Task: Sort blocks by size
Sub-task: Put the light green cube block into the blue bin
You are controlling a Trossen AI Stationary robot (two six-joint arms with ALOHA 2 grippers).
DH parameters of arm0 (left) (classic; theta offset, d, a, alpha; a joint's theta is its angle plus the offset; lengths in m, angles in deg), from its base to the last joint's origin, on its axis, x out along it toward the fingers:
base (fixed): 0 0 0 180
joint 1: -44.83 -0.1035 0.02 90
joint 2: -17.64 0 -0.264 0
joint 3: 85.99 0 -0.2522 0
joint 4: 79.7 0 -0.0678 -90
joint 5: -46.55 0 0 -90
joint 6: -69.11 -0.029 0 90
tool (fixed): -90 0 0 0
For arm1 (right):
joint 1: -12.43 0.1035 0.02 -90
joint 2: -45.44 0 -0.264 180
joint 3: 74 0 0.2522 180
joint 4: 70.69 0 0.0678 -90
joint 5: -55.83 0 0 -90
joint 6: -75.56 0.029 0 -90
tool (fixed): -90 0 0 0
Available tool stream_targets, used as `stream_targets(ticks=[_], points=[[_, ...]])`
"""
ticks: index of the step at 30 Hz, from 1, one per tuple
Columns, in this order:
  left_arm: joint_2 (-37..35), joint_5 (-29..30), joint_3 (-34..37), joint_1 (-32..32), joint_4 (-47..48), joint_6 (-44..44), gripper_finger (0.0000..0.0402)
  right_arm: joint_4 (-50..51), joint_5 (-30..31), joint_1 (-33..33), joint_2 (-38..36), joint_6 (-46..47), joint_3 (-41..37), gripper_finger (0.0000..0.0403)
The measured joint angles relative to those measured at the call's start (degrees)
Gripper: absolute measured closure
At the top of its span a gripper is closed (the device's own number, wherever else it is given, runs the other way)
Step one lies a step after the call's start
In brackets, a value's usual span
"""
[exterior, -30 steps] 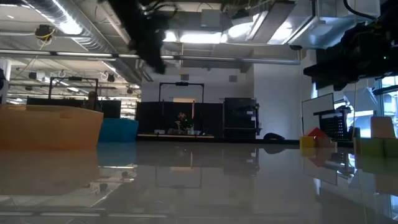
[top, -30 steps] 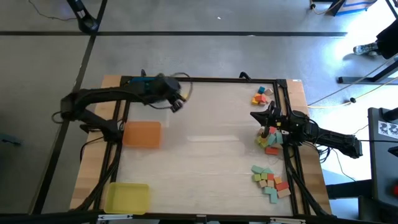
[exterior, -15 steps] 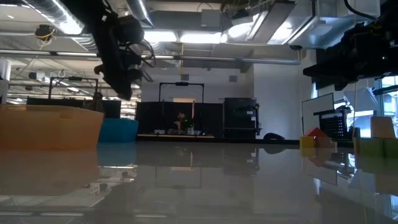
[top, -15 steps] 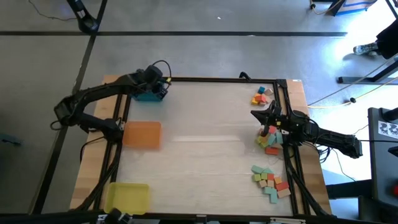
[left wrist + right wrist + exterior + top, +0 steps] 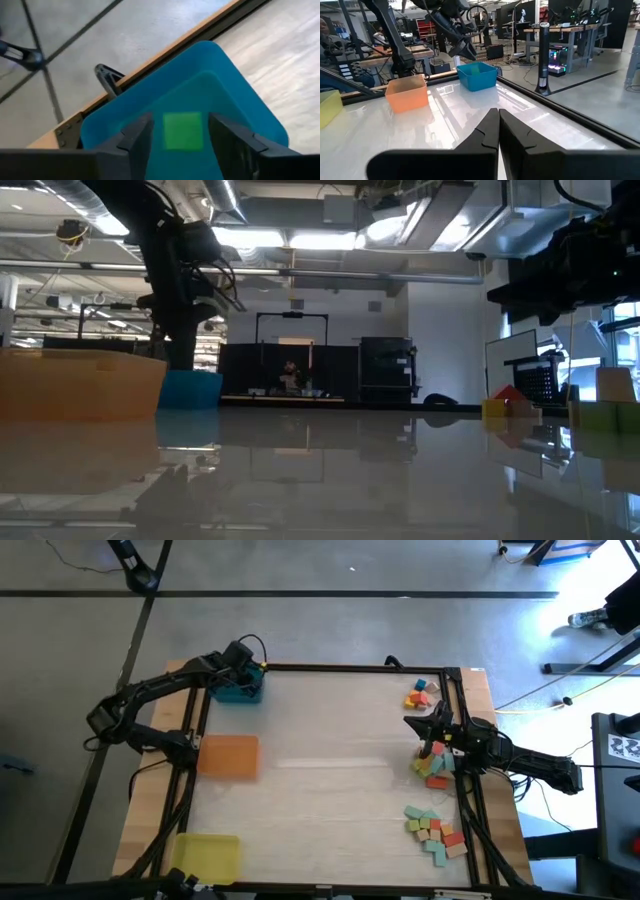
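Blocks: a green square block lies in the blue plastic tray beneath your spread left gripper. Drop looks done; next, reach for another while the right gripper waits, pressed together.

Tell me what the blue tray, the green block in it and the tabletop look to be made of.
Blue tray: probably moulded plastic, with smooth, uniform colour and rounded corners. Green block: likely painted wood, flat matte face; hard to confirm. Tabletop: pale wood-grain surface, glossy enough to mirror the room in the low view.
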Motion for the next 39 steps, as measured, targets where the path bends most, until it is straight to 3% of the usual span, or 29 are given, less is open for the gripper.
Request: stream_targets(ticks=[8, 20, 30, 39], points=[[-2.94, -2.65, 0.0, 3.08, 0.01, 0.73, 0.0187, -0.94, -1.72, 0.0, 0.0, 1.37, -0.12, 0.0393], [-10.05, -2.9, -0.02, 19.38, -5.26, 2.32, 0.0196, -2.32, -2.89, 0.05, 0.05, -0.55, 0.39, 0.0393], [-9.07, -4.89, -0.02, 30.46, -18.51, -2.43, 0.0196, 7.98, -8.3, 0.07, 8.02, -3.47, 13.82, 0.0393], [-9.03, -5.4, -0.02, 34.85, -21.11, -3.04, 0.0196, 14.88, -14.46, 0.07, 21.61, -2.18, 27.71, 0.0393]])
